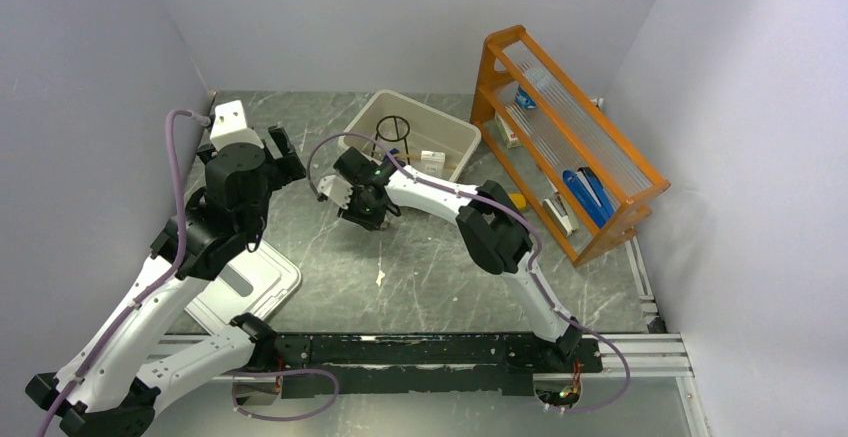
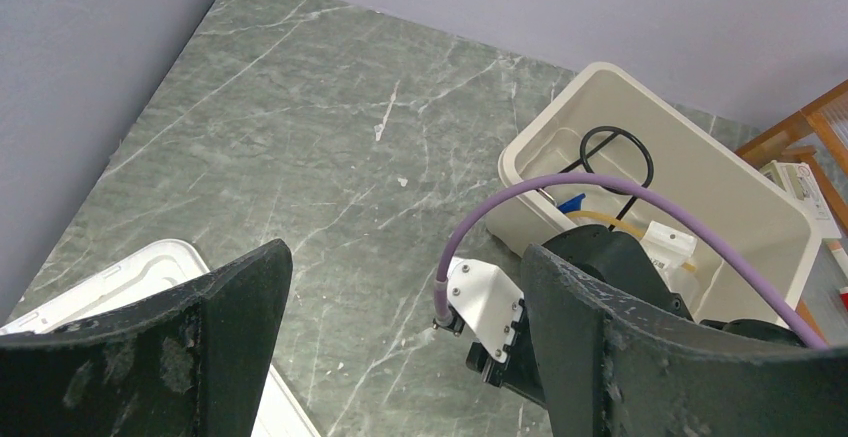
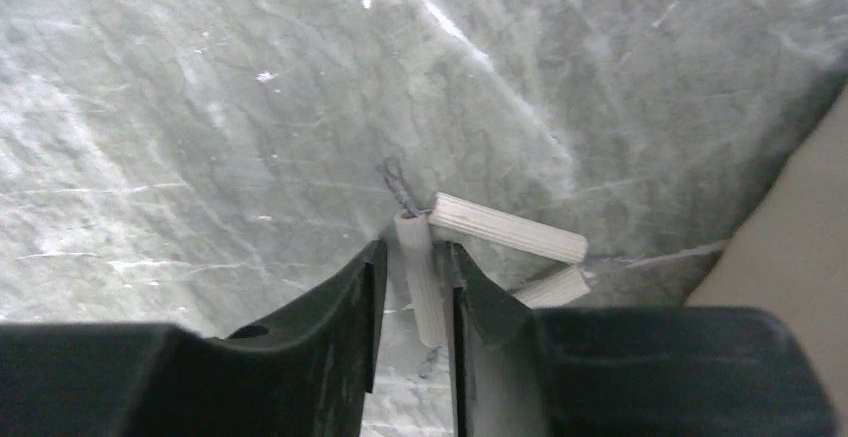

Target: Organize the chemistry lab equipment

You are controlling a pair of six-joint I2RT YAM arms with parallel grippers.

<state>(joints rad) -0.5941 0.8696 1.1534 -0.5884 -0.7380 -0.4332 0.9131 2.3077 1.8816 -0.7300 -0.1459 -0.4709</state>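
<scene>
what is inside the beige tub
A black wire tripod ring, a tan rubber tube, a white packet and something small and blue lie in the beige tub. The right arm covers part of it, so anything there is hidden.

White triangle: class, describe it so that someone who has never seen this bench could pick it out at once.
Find the beige tub at the back of the grey table; just in front of it hangs the right claw. At its fingertips lies the white triangle: three ribbed white rods joined by twisted wire, unlike the round black tripod ring inside the tub.
</scene>
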